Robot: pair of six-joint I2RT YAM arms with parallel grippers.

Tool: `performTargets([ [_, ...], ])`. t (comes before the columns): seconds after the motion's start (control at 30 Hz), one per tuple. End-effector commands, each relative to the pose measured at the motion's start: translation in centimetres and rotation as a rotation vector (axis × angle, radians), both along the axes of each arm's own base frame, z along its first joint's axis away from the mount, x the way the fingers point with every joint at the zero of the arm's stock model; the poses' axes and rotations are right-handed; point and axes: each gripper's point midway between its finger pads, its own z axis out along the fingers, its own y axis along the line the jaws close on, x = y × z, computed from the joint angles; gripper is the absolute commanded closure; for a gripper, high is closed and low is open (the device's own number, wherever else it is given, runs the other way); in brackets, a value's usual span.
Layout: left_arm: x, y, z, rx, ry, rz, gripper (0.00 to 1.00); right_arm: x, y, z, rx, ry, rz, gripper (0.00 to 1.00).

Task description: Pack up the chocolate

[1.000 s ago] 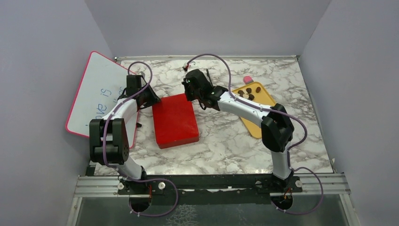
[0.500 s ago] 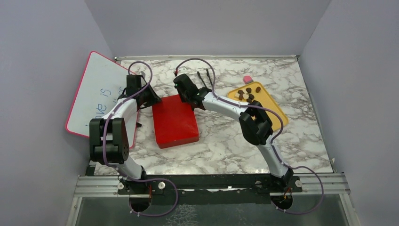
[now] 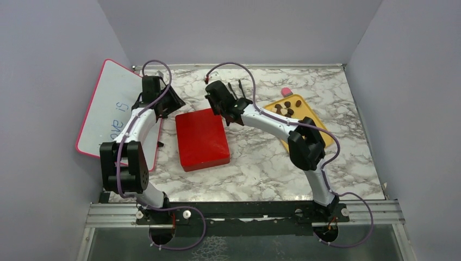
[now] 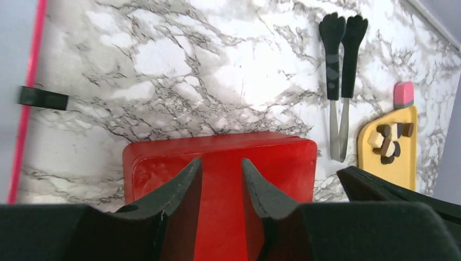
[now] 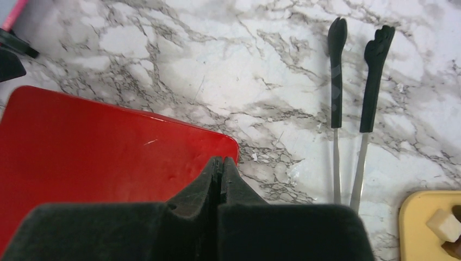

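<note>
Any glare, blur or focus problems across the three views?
Top view: even light, soft shadows, sharp, though the chocolate shows tiny. Left wrist: the left tool is dark and soft up close; faint sheen on the red box; tongs crisp. Right wrist: the right tool is a dark, featureless mass; table and tongs sharp.

Red box [image 3: 202,139] mid-table, tongs [image 5: 335,76] behind it (seemingly lying flat), bare marble tabletop [image 3: 261,163] in front, whiteboard [image 3: 111,103] blocking left
</note>
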Motion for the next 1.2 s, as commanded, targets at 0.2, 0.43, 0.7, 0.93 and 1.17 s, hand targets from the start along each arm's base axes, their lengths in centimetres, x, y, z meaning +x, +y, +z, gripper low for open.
performTargets([
  [0.2,-0.9,2.1,-3.7,0.097,0.075,0.080,0.66,1.5,-0.1,-5.2,-0.008,0.044,-0.029,0.99],
  [0.43,-1.2,1.9,-6.3,0.090,0.149,0.067,0.74,1.1,-1.4,-7.2,-0.045,0.094,-0.081,0.99],
  [0.7,0.9,2.6,0.3,0.114,0.012,0.100,0.66,1.2,-0.1,3.0,0.076,-0.011,0.000,0.99],
  [0.93,-0.2,3.0,0.1,0.150,0.011,0.092,0.77,-0.6,-0.4,1.5,0.117,0.042,0.028,0.99],
  [1.17,-2.6,3.7,-6.0,0.201,0.168,0.089,0.84,-2.7,-0.6,-5.3,0.097,0.194,0.025,0.99],
])
